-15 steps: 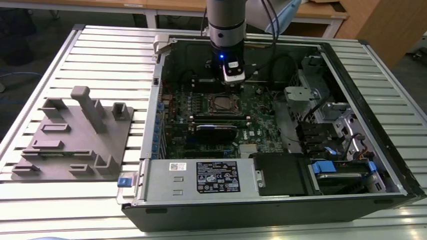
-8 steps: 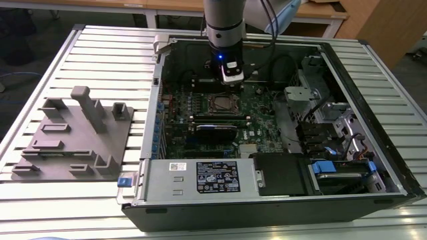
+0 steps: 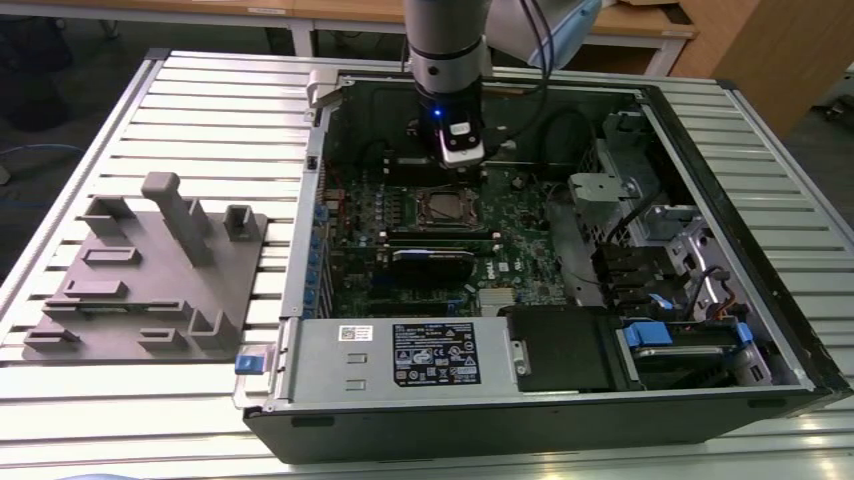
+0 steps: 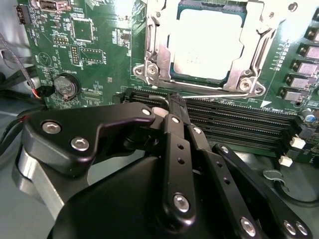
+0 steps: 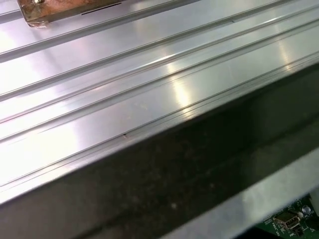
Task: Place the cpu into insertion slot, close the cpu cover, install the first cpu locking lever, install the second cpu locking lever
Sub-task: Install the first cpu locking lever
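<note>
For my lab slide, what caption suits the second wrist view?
The cpu sits under the closed cover, with the gripper at the wire lever along the cover's edge.

Silver-grey chip (image 4: 207,42) lying flat in the socket (image 3: 424,210) mid green board (image 4: 94,55), silver cover frame (image 4: 155,50) shut flat around it, thin wire lever (image 4: 219,96) along the socket's edge.
</note>
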You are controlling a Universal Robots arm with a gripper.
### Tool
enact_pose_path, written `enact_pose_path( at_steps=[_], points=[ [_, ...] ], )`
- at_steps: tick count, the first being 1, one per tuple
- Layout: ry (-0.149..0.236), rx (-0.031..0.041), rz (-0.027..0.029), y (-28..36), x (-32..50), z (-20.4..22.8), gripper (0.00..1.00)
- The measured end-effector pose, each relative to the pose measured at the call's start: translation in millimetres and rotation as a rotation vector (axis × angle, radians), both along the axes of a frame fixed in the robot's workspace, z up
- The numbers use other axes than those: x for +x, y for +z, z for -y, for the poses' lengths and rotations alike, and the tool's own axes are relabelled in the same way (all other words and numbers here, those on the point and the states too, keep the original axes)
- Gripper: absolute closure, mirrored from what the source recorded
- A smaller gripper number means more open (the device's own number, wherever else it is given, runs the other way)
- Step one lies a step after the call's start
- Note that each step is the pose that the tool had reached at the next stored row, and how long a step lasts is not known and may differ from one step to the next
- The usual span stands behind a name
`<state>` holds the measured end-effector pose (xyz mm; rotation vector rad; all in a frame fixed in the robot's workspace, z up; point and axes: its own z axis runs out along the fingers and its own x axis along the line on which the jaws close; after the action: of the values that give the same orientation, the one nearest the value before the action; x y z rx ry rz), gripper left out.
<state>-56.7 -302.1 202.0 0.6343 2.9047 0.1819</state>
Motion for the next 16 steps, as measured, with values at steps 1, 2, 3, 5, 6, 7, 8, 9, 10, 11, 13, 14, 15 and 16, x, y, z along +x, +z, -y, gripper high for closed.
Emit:
enact_pose_path(
  at_steps=[1, 2, 3, 5, 6, 7, 8, 9, 10, 11, 13, 14, 15, 16],
  points=[
    [0.000, -0.0001, 0.0001, 0.0, -0.6, -0.3, 0.89],
    [0.000, 0.0000, 0.0003, 0.0, -1.2, -0.4, 0.89],
    [0.000, 0.0000, 0.0007, 0.0, -1.5, -0.4, 0.89],
    [0.000, 0.0002, 0.0054, -0.5, -2.2, -0.4, 0.89],
    [0.000, 0.0001, 0.0116, -1.1, -2.7, -0.4, 0.89],
    [0.000, 0.0001, 0.0184, -1.8, -3.0, -0.4, 0.89],
    [0.000, 0.0001, 0.0245, -2.6, -3.0, -0.4, 0.89],
    [0.000, 0.0000, 0.0278, -3.0, -3.1, -0.4, 0.89],
    [0.000, -0.0001, 0.0278, -3.0, -3.0, -0.4, 0.89],
    [0.000, -0.0001, 0.0278, -3.0, -3.0, -0.4, 0.89],
    [0.000, 0.0000, 0.0280, -3.1, -3.0, -0.4, 0.89],
    [0.000, 0.0002, 0.0283, -3.2, -3.1, -1.6, 0.89],
    [0.000, 0.0000, 0.0280, -3.1, -3.8, -2.3, 0.89],
    [0.000, 0.0001, 0.0282, -3.2, -4.2, -2.4, 0.89]
  ],
)
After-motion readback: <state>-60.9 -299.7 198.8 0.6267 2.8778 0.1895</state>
